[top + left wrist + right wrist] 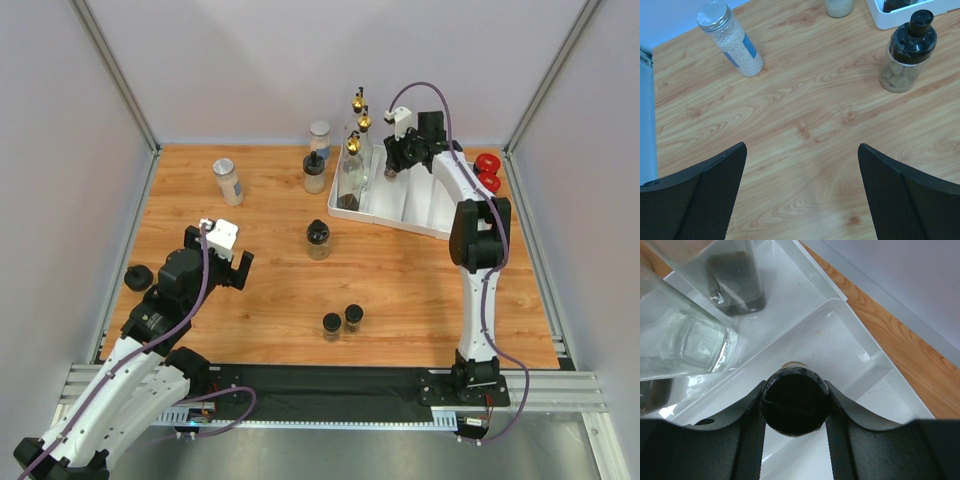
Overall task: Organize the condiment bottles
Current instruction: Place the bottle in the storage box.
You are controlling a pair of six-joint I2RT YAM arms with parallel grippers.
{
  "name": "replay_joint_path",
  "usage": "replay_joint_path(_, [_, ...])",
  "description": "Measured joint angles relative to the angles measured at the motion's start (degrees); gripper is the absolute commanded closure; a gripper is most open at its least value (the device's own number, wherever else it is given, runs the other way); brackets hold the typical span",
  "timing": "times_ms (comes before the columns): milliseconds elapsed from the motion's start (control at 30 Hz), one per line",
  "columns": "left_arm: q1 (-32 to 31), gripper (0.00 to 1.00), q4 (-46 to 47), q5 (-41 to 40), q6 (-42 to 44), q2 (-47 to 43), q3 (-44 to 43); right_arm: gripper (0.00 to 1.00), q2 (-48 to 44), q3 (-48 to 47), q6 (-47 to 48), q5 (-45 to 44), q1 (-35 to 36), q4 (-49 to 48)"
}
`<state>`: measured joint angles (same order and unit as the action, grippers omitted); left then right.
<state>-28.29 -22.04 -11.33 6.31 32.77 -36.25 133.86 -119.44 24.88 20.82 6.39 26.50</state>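
Pale walls and metal posts are closing in the wooden table on three sides, with the arm bases sitting along the near edge. The widest bare stretch of wood is lying on the near right, between the right arm's base and the white tray. The tray is sitting at the back right, angled to the table edge.

Three tall bottles are standing in a row in its left compartment. In the right wrist view one of them is showing a dark layer at its base. The right gripper is hovering over the tray just beside them, its jaws pinching a held jar by its black cap. Whether the jar is touching the tray floor cannot be told.

Two red-lidded jars are crowding the right edge, just outside the tray. Left of the tray, a rear silver-lidded jar and a black-capped jar are standing close together. A grain jar with a silver lid and pale beads inside is standing apart at the back left. A centre jar is holding pale chunks under its black cap, and a pair of small jars is sitting near the front.

The left gripper is hanging over bare wood on the left, its jaws spread wide and gripping nothing. A low black round thing is lying at the left edge, too small to identify.
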Motion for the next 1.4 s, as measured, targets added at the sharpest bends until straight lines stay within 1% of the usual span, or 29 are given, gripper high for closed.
replay_joint_path(33, [0.0,0.0,0.0,0.09,0.02,0.02,0.0,0.74,0.37,-0.13,0.0,-0.31,0.0,0.0])
replay_joint_path(133, [0.0,0.0,0.0,0.33,0.07,0.11,0.0,0.64,1.11,-0.17,0.02,-0.87,0.0,0.39])
replay_joint_path(200, [0.0,0.0,0.0,0.39,0.07,0.22,0.0,0.6,1.29,-0.15,0.02,-1.07,0.0,0.76])
replay_joint_path(233, [0.0,0.0,0.0,0.46,0.07,0.28,0.0,0.54,1.29,-0.15,0.02,-1.14,-0.02,0.72])
replay_joint_path(300, [0.0,0.0,0.0,0.55,0.07,0.31,0.0,0.47,1.29,-0.15,0.09,-1.25,-0.02,0.61])
replay_joint_path(333, [0.0,0.0,0.0,0.57,0.07,0.31,0.0,0.38,1.29,-0.15,0.09,-1.29,-0.02,0.63])
replay_joint_path(433, [0.0,0.0,0.0,0.76,0.07,0.31,0.0,0.26,1.29,-0.15,0.35,-1.49,-0.07,0.57])
replay_joint_path(533, [0.0,0.0,0.0,0.96,0.07,0.31,0.0,0.2,1.27,0.35,0.55,-1.9,-0.07,-0.04])
replay_joint_path(700, [0.0,0.0,0.02,1.4,0.07,0.28,0.0,0.16,-0.13,3.45,0.7,-2.54,-0.09,-0.46])
replay_joint_path(867, [0.0,0.0,0.0,1.88,-0.13,-0.04,0.0,0.14,-6.69,9.14,0.96,-2.71,-0.11,0.37])
replay_joint_path(1000, [0.0,0.0,0.04,2.27,-0.79,-0.72,0.0,0.13,-17.22,15.65,1.81,-1.27,-0.11,1.92])
replay_joint_path(1133, [0.0,0.0,0.24,4.0,-2.14,-1.07,-0.02,0.11,-31.12,25.33,2.47,2.8,-0.11,2.49])
replay_joint_path(1267, [0.0,0.0,-0.72,8.83,-4.17,0.0,-1.64,0.11,-43.82,35.45,4.72,9.68,-0.11,6.14])
replay_joint_path(1400, [0.0,0.0,-1.99,15.32,-7.69,1.38,-5.55,0.11,-52.7,43.95,7.26,16.72,-0.11,11.41])
